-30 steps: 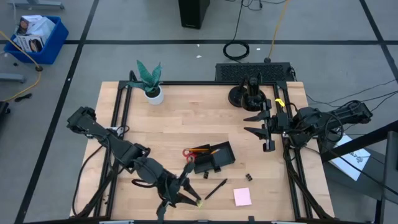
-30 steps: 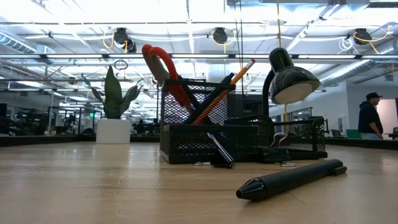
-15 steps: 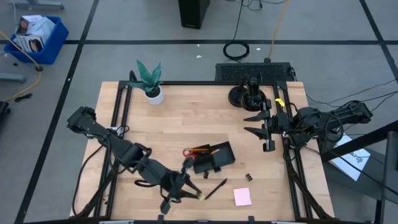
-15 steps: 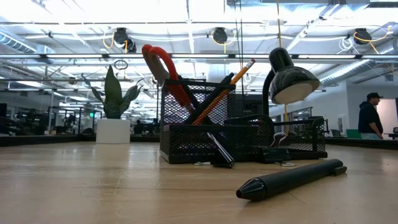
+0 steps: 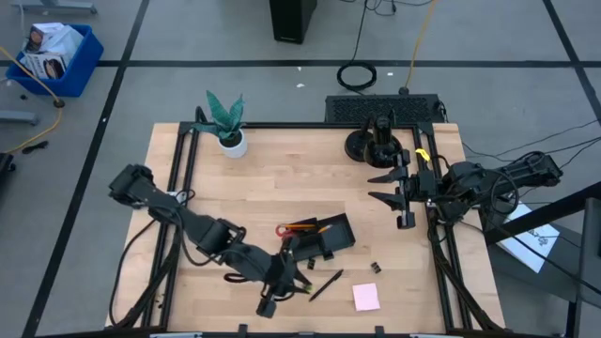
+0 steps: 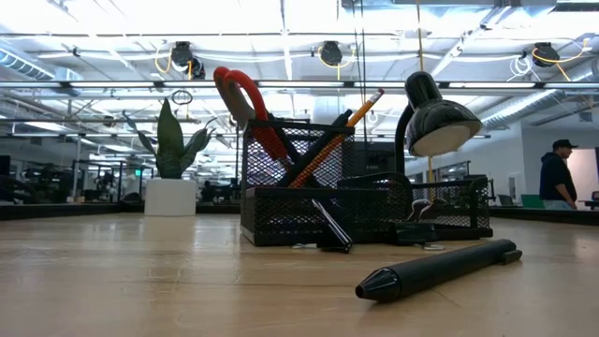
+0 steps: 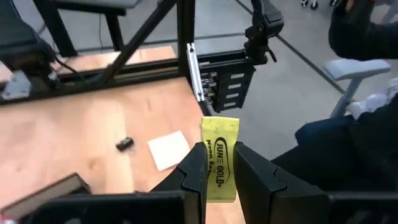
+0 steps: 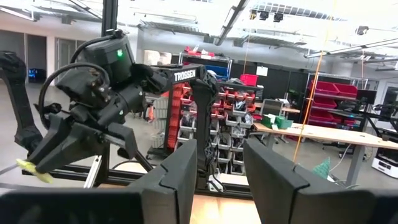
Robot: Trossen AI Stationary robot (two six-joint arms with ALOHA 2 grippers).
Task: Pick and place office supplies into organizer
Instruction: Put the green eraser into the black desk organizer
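From above, the left gripper [image 5: 299, 282] hovers just in front of the organizer [image 5: 322, 238], its fingers pinched on a yellow-green piece [image 5: 305, 285], while the right gripper [image 5: 388, 186] waits by the table's right edge, fingers apart and holding nothing. At table height, the organizer's tall mesh cup holds red-handled scissors [image 6: 245, 108] and an orange pencil [image 6: 339, 134]; a black pen [image 6: 438, 269] lies loose in front. The left wrist camera shows the yellow piece [image 7: 219, 157], seemingly printed, clamped between both fingers above a pale sticky-note pad [image 7: 169, 149] and a black clip [image 7: 124, 144].

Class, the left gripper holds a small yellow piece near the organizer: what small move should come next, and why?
Probably carry it over an organizer compartment. The left gripper is shut on the yellow piece, raised beside the tray, not yet above it.
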